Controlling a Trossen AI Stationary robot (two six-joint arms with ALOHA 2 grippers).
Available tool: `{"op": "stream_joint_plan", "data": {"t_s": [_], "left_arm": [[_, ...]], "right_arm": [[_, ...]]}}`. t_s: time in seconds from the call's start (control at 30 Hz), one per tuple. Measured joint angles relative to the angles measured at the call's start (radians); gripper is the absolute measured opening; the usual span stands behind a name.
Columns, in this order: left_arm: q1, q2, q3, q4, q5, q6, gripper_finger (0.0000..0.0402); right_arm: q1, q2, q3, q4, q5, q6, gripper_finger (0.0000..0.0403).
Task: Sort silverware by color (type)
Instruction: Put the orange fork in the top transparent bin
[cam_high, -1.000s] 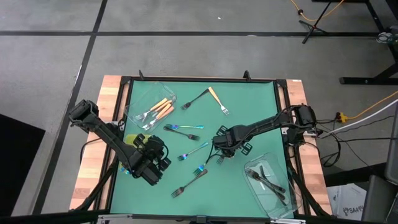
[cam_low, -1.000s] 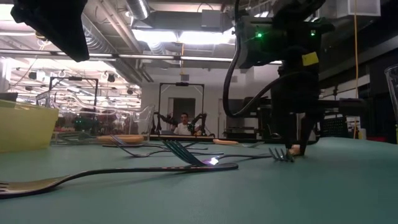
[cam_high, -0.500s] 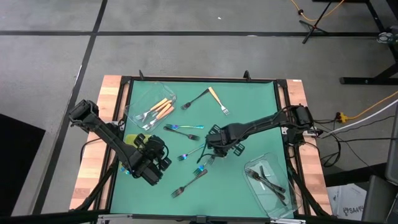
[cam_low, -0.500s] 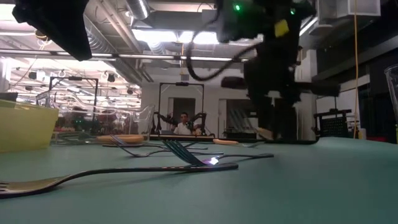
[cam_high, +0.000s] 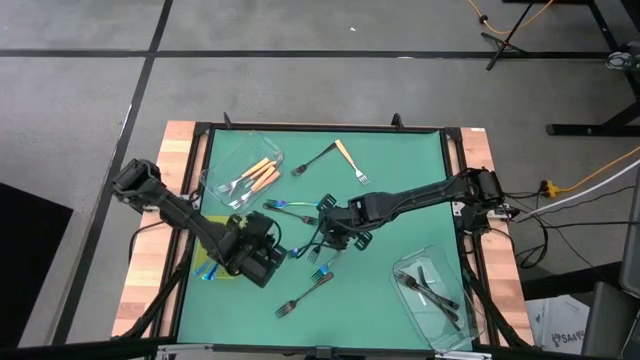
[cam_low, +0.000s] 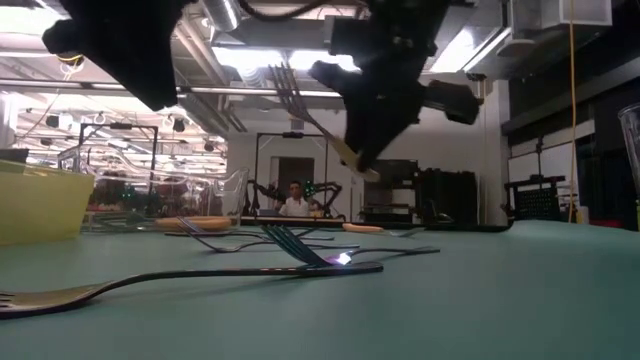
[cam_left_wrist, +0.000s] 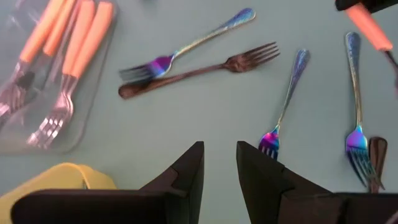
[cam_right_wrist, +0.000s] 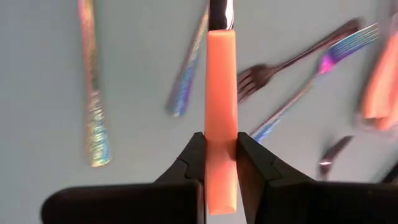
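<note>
While held above the green mat, one orange-handled fork sits clamped by its handle in the right gripper, near mid-table; left gripper, jaws narrowly parted and empty, over iridescent forks; four orange-handled forks in the clear tub

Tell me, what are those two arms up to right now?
Right gripper shut on orange-handled fork, lifted above mat. Left gripper open, empty, hovering. Nothing blocking.

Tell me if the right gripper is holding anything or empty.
Holding. The right gripper is shut on an orange-handled fork, its handle pinched between both fingers; the low view shows the fork lifted clear of the table.
</note>
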Motion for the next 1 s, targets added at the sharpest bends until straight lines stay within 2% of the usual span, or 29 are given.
{"op": "stream_joint_plan", "data": {"t_s": [0.13, 0.4, 0.63, 0.8, 1.0], "left_arm": [[0.046, 0.000, 0.000, 0.017, 0.071, 0.018, 0.0088], [0.132, 0.000, 0.000, 0.091, 0.164, 0.212, 0.0088], [0.177, -0.037, 0.000, 0.093, 0.269, 0.384, 0.0088], [0.204, -0.120, 0.000, 0.098, 0.263, 0.394, 0.0088], [0.242, -0.191, 0.000, 0.229, 0.331, 0.390, 0.0088]], "right_arm": [[0.000, -0.001, 0.001, 0.050, 0.022, -0.048, 0.0040], [0.007, -0.001, 0.001, 0.151, 0.025, -0.073, 0.0040], [0.050, -0.001, 0.001, 0.197, 0.082, -0.137, 0.0040], [0.087, -0.001, 0.001, 0.248, 0.114, -0.177, 0.0040], [0.093, -0.002, 0.001, 0.342, 0.199, -0.197, 0.0040]]}}
